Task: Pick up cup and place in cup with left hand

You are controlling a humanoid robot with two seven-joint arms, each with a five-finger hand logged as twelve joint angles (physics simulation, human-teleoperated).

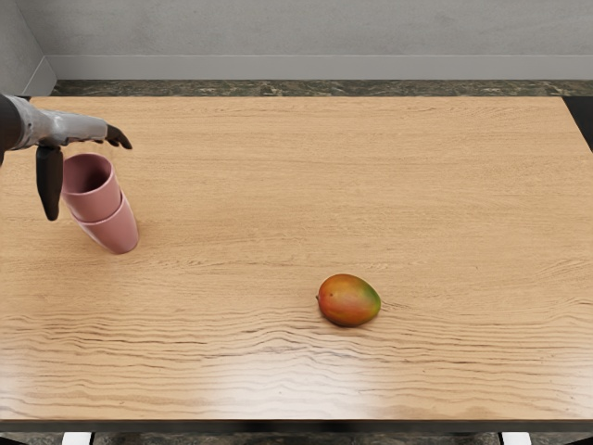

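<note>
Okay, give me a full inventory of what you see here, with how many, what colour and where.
Upper cup: 1, pink, nested in the lower one, towards the table's left side.
Lower cup: 1, pink, around the upper one's base.
Mango: 1, orange-red with green, right of centre, towards the near edge.
Table: 1, light wood with a dark near edge, across the view.
White pieces: 2, white, below the near edge, left and right.
Floor: mottled dark, behind the table.
Wall: grey, at the back.
Left hand: 1, grey and black, open beside the upper cup's rim.
</note>
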